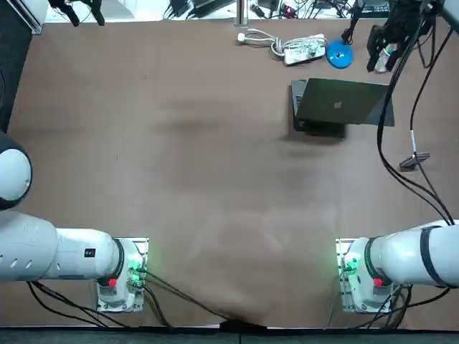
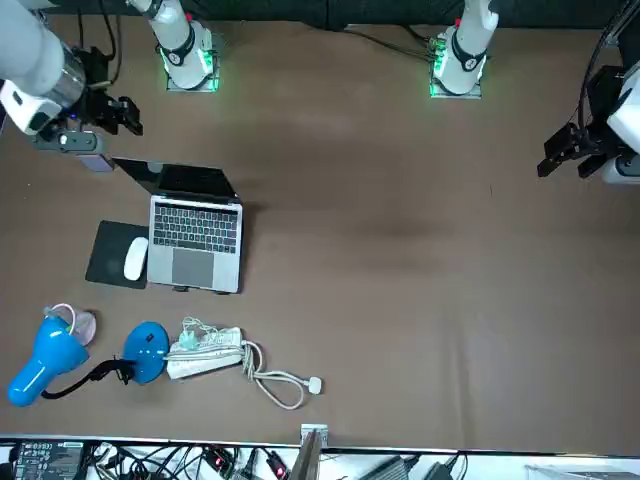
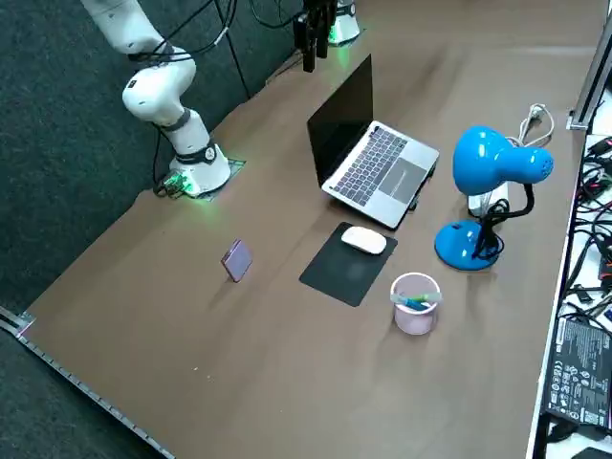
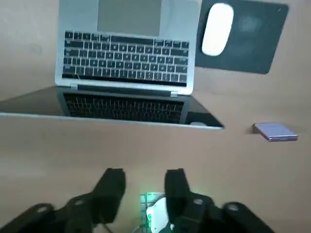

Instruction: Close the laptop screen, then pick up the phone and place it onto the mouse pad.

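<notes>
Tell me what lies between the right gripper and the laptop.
Only bare table, as the right wrist view shows; the right gripper, fingers open, hangs behind the open laptop.

Tool [image 1: 379,59] near open laptop [image 1: 337,106] — far right.

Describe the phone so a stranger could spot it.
Find the open laptop, end effector open behind its lid, mouse pad beside it. On bare table robot-side of the pad lies the phone: a small lilac slab, unlike the white mouse.
</notes>
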Robot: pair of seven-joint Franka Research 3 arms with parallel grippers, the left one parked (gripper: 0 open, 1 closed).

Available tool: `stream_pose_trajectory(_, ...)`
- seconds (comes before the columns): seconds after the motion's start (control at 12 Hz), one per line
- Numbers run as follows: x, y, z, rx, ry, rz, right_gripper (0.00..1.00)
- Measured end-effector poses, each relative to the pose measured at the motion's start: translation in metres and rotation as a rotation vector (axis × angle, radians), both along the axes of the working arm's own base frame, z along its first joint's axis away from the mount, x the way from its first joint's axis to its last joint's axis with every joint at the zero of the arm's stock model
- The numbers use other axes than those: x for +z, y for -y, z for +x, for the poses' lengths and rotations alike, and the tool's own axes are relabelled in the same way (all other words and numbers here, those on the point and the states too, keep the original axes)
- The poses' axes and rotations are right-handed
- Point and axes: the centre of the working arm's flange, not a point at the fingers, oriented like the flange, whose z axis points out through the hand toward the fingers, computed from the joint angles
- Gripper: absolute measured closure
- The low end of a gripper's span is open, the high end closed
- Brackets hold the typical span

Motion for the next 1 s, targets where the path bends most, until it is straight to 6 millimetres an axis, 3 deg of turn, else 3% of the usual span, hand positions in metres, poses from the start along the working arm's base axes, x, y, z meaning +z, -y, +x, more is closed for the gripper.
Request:
stream_pose_trajectory(0.08, -0.015, -0.007, -0.005, 0.011, -0.031, 0.003, 0.57)
stream_pose_trajectory(0.33, -0.037, -0.014, -0.009, 0.026, -0.055, 0.002, 0.95)
stream_pose_trajectory(0.75, -0.072, -0.029, -0.012, 0.056, -0.033, 0.006, 0.98)
stream_pose_trajectory(1.0, -0.079, -0.036, -0.008, 0.067, 0.018, 0.015, 0.98)
